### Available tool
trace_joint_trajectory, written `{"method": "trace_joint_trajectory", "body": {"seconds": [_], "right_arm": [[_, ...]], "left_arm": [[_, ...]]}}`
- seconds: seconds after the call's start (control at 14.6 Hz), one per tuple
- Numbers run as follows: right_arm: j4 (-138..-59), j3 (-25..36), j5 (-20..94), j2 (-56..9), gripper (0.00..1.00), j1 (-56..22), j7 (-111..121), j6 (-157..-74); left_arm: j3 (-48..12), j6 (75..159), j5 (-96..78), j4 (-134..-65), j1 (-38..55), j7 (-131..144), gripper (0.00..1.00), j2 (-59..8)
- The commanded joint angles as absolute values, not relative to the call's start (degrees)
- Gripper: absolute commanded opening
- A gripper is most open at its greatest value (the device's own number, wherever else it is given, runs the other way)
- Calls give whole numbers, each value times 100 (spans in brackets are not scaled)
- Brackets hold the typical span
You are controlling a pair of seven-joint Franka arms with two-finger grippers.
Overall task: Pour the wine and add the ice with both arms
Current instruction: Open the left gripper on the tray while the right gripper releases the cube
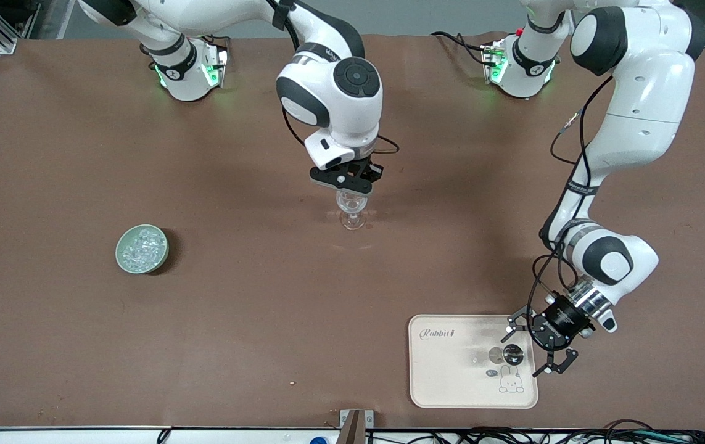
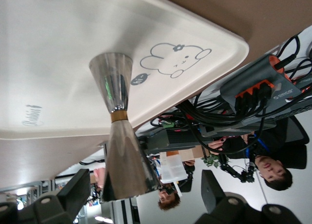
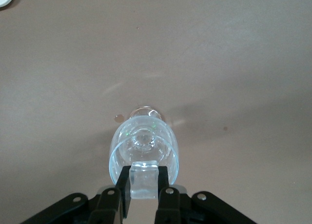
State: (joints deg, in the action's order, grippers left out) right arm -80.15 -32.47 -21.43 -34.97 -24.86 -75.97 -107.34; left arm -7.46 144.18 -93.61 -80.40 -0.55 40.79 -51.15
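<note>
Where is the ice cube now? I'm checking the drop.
The ice cube sits pinched in the right gripper, directly over the open mouth of the wine glass at the table's middle.

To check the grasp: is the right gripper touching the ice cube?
Touching: right wrist view shows the right gripper clamping the ice cube on both sides.

Bright even overhead light; soft shadows; sharp focus.
</note>
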Motion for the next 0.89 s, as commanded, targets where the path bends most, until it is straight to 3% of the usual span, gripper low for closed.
{"method": "trace_joint_trajectory", "body": {"seconds": [0.0,0.21,0.34,0.55,0.62,0.69,0.75,0.82], "right_arm": [[-7963,-3270,-2303,-3524,24,-2522,-7726,-10705],[-7954,-3270,-2303,-3524,39,-2514,-7717,-10688],[-7945,-3270,-2320,-3524,42,-2514,-7717,-10688],[-7928,-3270,-2320,-3524,48,-2514,-7708,-10688],[-7919,-3270,-2320,-3516,57,-2505,-7699,-10670],[-7902,-3270,-2312,-3481,73,-2453,-7691,-10661],[-7893,-3270,-2312,-3446,96,-2435,-7699,-10652],[-7884,-3261,-2329,-3367,100,-2417,-7691,-10626]], "left_arm": [[-651,14388,-8931,-8752,-97,3981,100,-4598],[-615,14327,-8327,-9034,-97,3999,100,-4334],[-519,14003,-7152,-8983,-88,4025,100,-4245],[-55,12837,-5699,-8563,-88,4034,100,-4175],[113,12362,-5269,-8282,-79,4034,100,-4175],[210,11940,-4682,-8018,-79,4034,100,-4175],[220,11675,-4206,-7885,-88,4034,100,-4166],[228,11602,-3792,-7753,-79,4034,100,-4140]]}}
